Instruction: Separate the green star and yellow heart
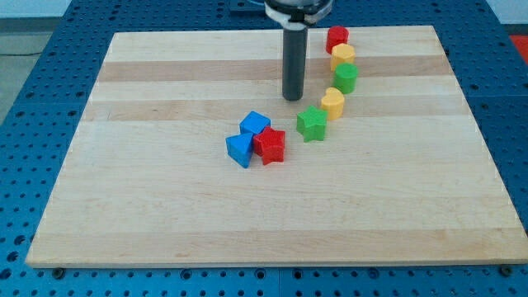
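Roughly, from the view's left to the view's right:

Board: a pale wooden board (165, 214) lies on a blue perforated table (25, 124) and carries all the blocks.

Blue pair: a blue block (239, 149), wedge-like in shape, sits at the view's left of the cluster, touching a blue cube (255, 124) just above it.

Red star: a red star (270, 145) touches both blue blocks on their right side.

My tip: the dark rod stands upright, and my tip (293, 98) rests on the board above and slightly left of the green star, near it but apart. It is a bare rod with nothing to spread or pinch, and it touches no block.

Green star: the green star (312, 123) lies near the board's middle, right of the red star with a clear gap between them. It has no clear long axis; one point faces the view's top.

Yellow heart: the yellow heart (332, 102) sits just above and right of the green star, touching it or nearly so. Its rounded lobes face the view's top; I cannot tell its axis more finely.

Upper chain: a green block (346, 77), a yellow block (342, 56) and a red block (337, 37) run on toward the view's top edge, each close to the next, forming a curved line with the heart and star.
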Robot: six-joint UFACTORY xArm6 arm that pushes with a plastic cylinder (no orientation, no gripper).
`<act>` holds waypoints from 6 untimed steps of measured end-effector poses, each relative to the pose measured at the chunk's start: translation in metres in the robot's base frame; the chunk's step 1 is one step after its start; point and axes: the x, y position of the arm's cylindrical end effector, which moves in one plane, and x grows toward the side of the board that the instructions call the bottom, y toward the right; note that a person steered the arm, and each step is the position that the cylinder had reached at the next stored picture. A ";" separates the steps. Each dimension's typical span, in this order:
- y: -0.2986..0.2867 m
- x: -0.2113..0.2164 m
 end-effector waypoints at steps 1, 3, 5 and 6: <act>0.005 0.026; 0.038 0.029; 0.053 0.029; 0.054 0.026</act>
